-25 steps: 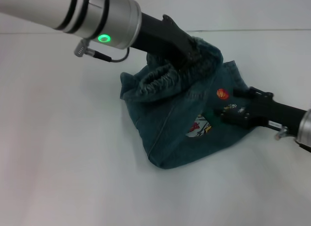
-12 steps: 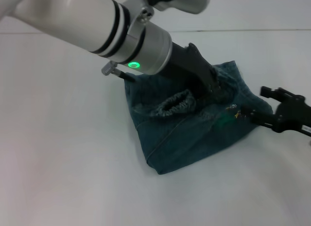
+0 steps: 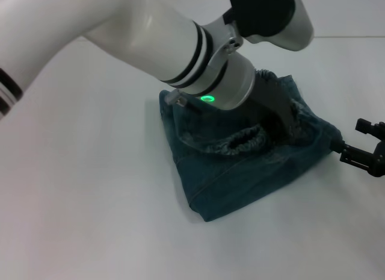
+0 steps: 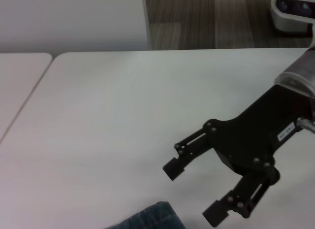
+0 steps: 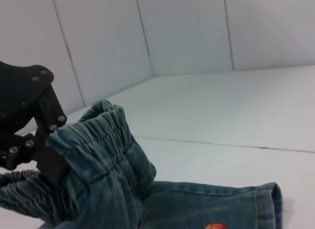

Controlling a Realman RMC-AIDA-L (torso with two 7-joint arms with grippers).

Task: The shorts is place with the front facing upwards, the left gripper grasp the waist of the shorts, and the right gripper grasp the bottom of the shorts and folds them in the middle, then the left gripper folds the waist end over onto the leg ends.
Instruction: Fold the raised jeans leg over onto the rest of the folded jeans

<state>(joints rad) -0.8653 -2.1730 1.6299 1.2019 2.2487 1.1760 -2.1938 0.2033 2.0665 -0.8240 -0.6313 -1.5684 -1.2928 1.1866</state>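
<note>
The shorts (image 3: 240,171) lie folded in a blue-green heap in the middle of the table. Their gathered waist (image 3: 243,139) is lifted and doubled over toward the right side. My left gripper (image 3: 293,129), below the green-lit wrist, is shut on that waist. The right wrist view shows the same pinch: the left gripper (image 5: 47,157) has the ruched waist (image 5: 98,140) between its fingers, with a stitched leg end (image 5: 268,199) lying flat beyond. My right gripper (image 3: 351,140) stands open and empty just off the right edge of the shorts. It shows again as the open right gripper (image 4: 191,194).
My thick white left arm (image 3: 138,33) crosses the head view from the upper left and hides the far part of the shorts. The white table (image 3: 90,202) spreads out around the cloth. A table seam (image 5: 221,144) runs behind the shorts.
The left gripper has carried the waist rightward and down over the shorts. The right gripper has drawn back to the right edge.
</note>
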